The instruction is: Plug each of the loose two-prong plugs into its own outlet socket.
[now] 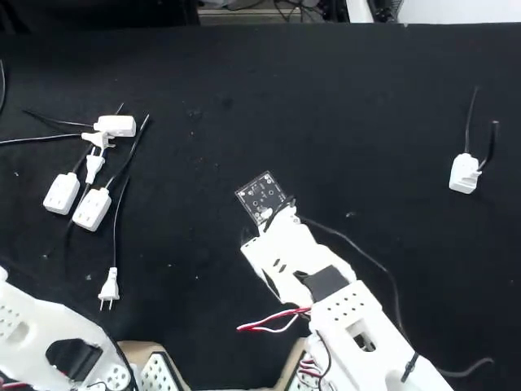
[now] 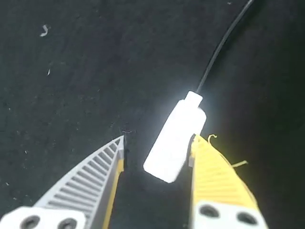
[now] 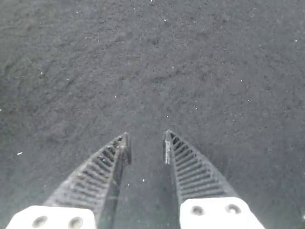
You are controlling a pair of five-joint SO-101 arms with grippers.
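Black cloth (image 1: 244, 98) lies everywhere we look; our left gripper (image 2: 157, 140) stands spread around a white corded piece (image 2: 178, 129), which touches one finger; our right gripper (image 3: 146, 137) gapes empty.

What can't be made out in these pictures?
Left wrist view: glare bleaches the white piece beside the left gripper's yellow finger; plug or socket, unclear.
High view: the middle arm's fingertips blend into a square card.
High view: the bottom edge cuts off the corner arm.
High view: plug-and-socket cluster, too small to tell what is joined.
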